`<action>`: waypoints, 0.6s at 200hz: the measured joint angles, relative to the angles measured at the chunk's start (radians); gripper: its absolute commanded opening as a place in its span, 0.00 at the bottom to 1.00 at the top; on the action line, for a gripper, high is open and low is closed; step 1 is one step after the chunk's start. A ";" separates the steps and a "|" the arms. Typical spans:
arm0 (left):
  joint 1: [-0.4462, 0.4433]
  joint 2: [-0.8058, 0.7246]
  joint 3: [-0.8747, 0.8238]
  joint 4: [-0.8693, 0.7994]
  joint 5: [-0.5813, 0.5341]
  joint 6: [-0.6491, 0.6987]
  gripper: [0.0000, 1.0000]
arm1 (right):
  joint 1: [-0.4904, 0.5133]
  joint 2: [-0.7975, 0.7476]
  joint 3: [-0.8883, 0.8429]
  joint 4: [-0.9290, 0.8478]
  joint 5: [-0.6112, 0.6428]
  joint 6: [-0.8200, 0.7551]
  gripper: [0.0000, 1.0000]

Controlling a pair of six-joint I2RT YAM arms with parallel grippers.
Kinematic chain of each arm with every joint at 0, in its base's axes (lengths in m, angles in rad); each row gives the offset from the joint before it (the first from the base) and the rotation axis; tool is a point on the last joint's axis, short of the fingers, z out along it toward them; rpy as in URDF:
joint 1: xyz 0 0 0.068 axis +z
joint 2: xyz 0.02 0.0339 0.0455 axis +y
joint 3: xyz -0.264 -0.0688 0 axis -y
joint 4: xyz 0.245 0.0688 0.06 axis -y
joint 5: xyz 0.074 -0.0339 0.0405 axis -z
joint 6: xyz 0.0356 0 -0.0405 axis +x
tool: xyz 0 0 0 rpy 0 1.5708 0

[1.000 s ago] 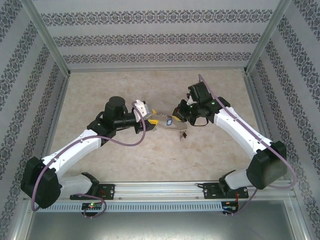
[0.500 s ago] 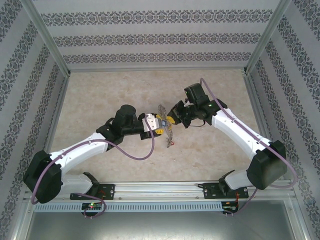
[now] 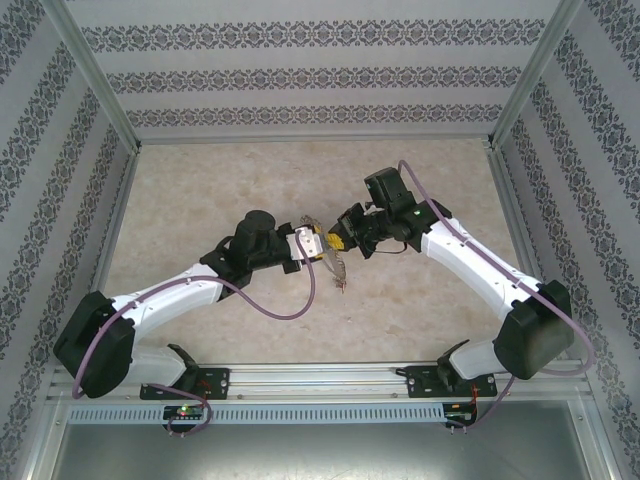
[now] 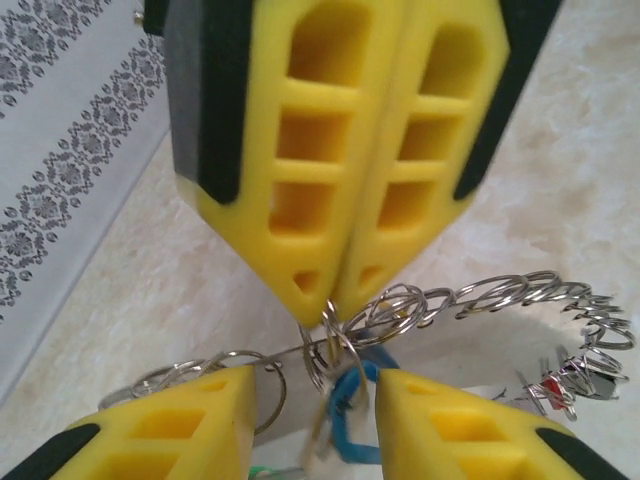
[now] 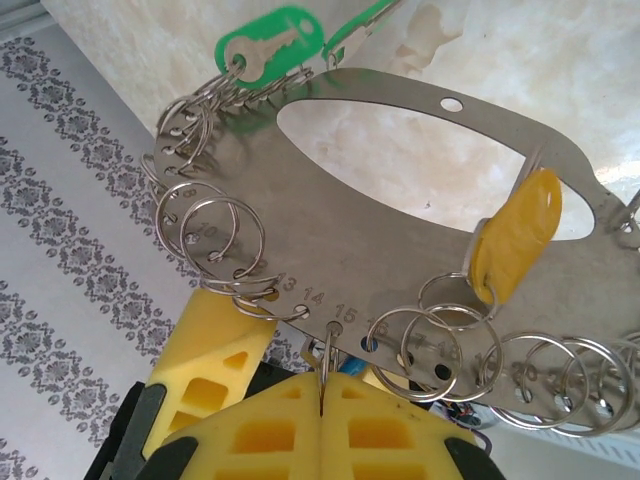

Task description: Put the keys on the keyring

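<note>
Left gripper (image 4: 318, 382) advanced to keyring (image 5: 380, 260), fingers apart around blue key (image 4: 343, 425), contact unclear; right gripper (image 5: 322, 385) clamped on keyring.

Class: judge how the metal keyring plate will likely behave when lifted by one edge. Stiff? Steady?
The keyring plate looks like flat sheet metal, so probably stiff. Pinched at one edge by the right gripper, it would likely pivot, its green key swinging.

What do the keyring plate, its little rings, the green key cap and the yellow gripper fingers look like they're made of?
Keyring plate: flat grey metal, probably steel; dull brushed sheen, stamped numbers.
Little rings: bright coiled wire, likely steel; sharp glints.
Green key cap: glossy, evenly coloured, apparently plastic.
Gripper fingers: matte yellow with moulded pockets; plastic or rubber, hard to tell.
</note>
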 measured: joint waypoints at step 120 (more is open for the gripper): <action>-0.008 -0.045 -0.035 -0.023 -0.014 0.098 0.00 | -0.029 0.000 -0.033 0.045 -0.089 0.020 0.00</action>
